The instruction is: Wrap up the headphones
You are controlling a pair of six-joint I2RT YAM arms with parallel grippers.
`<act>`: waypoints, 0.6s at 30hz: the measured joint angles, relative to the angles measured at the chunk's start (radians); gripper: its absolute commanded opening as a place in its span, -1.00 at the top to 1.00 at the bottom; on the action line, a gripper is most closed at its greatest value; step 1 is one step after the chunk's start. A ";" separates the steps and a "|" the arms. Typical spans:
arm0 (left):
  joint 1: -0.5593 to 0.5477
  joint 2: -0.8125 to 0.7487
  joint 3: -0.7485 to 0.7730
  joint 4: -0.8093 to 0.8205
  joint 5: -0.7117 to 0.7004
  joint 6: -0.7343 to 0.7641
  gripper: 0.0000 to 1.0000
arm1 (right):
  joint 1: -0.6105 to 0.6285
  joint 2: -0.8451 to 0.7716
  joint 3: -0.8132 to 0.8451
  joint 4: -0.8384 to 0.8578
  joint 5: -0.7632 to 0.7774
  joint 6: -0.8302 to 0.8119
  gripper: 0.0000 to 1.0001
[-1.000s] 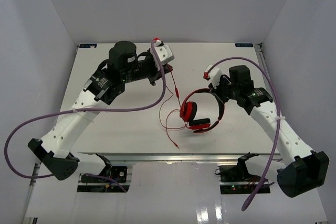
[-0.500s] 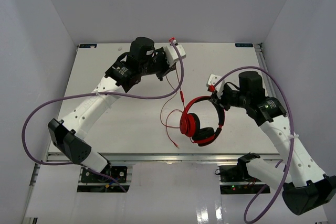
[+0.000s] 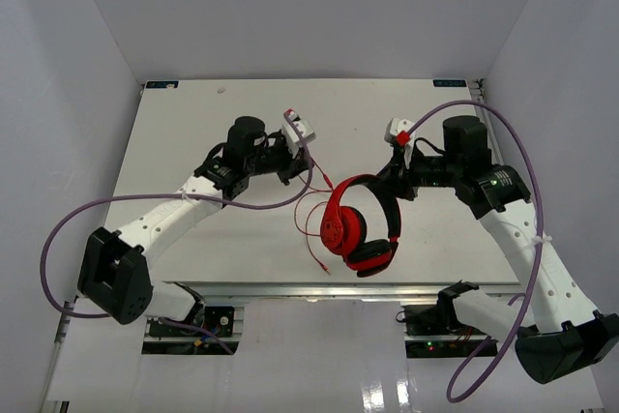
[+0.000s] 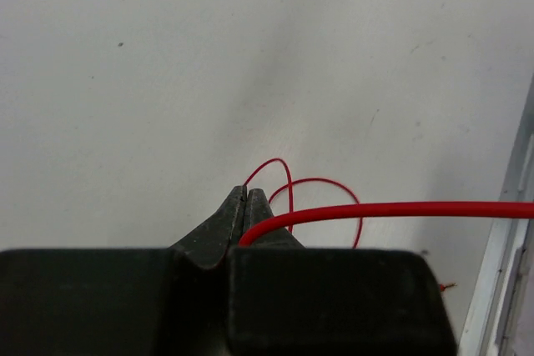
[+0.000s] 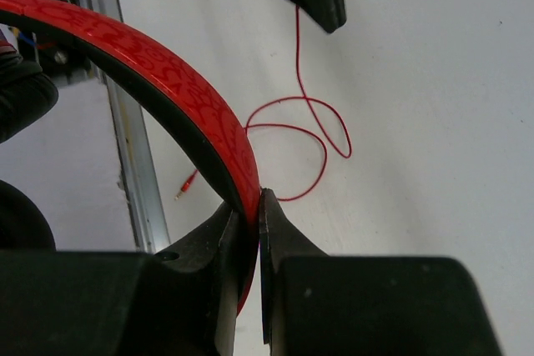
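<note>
Two tools [image 4: 246, 199] [image 5: 257, 203] tight on headphones [image 3: 344, 225], cord [image 4: 400, 208]

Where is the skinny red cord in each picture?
Top external: the red cord loops on the table between the arms, by the left pincer.
Left wrist: the cord leaves the shut left pincer's tips, running right; loops lie beyond.
Right wrist: the cord loops mid-picture, beyond the headband clamped in the right pincer.
Shared landmark: the metal rail along the table's edge: bottom, right, left in turn.

Left gripper [image 4: 244, 199] and right gripper [image 5: 257, 199], both pinched tight.
</note>
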 measured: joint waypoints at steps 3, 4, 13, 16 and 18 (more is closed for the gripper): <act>0.017 -0.052 -0.139 0.158 0.060 -0.105 0.55 | -0.024 0.005 0.009 0.054 -0.041 0.124 0.85; 0.019 -0.059 -0.172 0.220 0.080 -0.143 0.43 | -0.033 0.006 0.013 0.070 -0.053 0.165 0.85; 0.012 -0.005 -0.391 0.910 0.210 -0.547 -0.08 | -0.138 0.033 0.128 0.247 -0.108 0.545 0.85; -0.014 0.057 -0.402 1.083 0.214 -0.626 -0.13 | -0.166 0.057 0.166 0.313 -0.121 0.650 0.85; -0.046 0.110 -0.403 1.185 0.213 -0.661 -0.16 | -0.186 0.082 0.193 0.342 -0.131 0.712 0.85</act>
